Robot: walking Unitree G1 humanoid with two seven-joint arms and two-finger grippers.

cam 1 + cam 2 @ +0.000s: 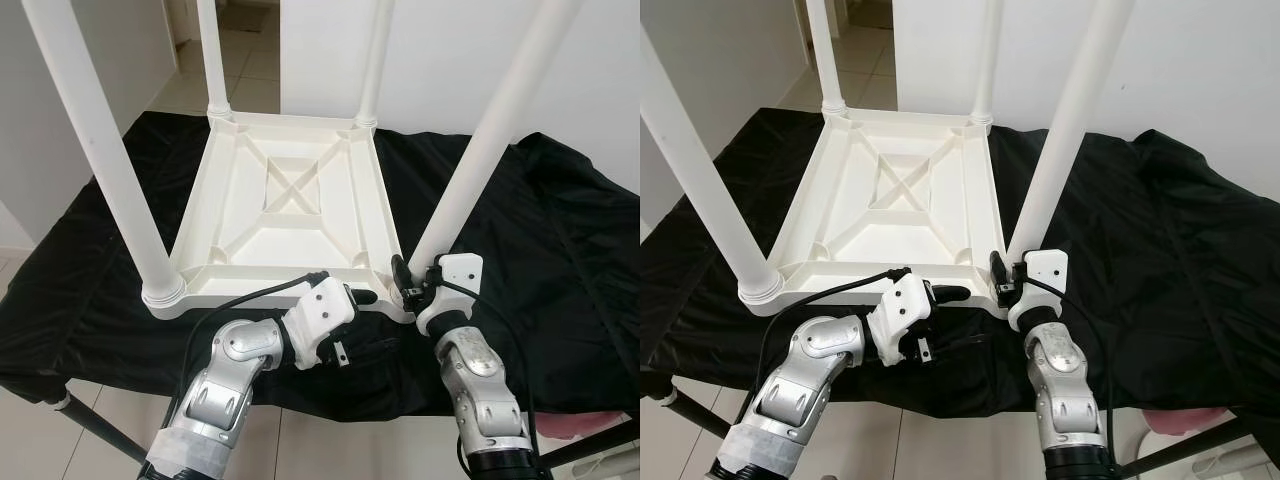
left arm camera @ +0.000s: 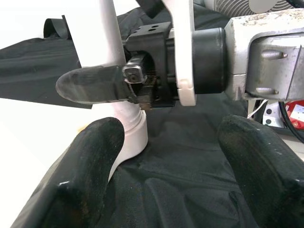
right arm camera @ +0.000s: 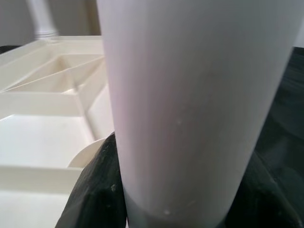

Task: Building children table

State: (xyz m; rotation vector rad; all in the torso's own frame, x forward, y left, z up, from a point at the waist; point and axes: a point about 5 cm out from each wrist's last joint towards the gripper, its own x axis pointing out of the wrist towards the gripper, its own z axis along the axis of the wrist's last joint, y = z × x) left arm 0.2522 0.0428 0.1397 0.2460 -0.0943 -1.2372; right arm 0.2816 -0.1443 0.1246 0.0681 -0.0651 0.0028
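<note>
Black cloth (image 1: 560,240): it drapes the whole work surface across the middle of the frame, and everything rests on it.
Table top (image 1: 290,205): a white plastic children's table lies upside down at centre frame, ribbed underside up, with all four legs standing in its corners.
Near-right leg (image 1: 490,140): it rises from the lower-centre corner socket toward the upper right and leans a little outward; it looks to be the leg being seated.
Step in hand: by my judgement, pressing or twisting that leg home. Doing it well means keeping the hold low, bringing the leg square to the socket, and bracing the rim so the top does not slide on the cloth.
Right gripper (image 1: 405,283): at lower centre, right at the leg's base. Its wrist camera shows the white tube between the two black fingers (image 3: 97,190), which lie snug against both sides, so it has the leg clamped.
Left gripper (image 1: 355,297): just left of that corner, at the near rim. Its fingers (image 2: 90,175) are spread wide and carry nothing.
</note>
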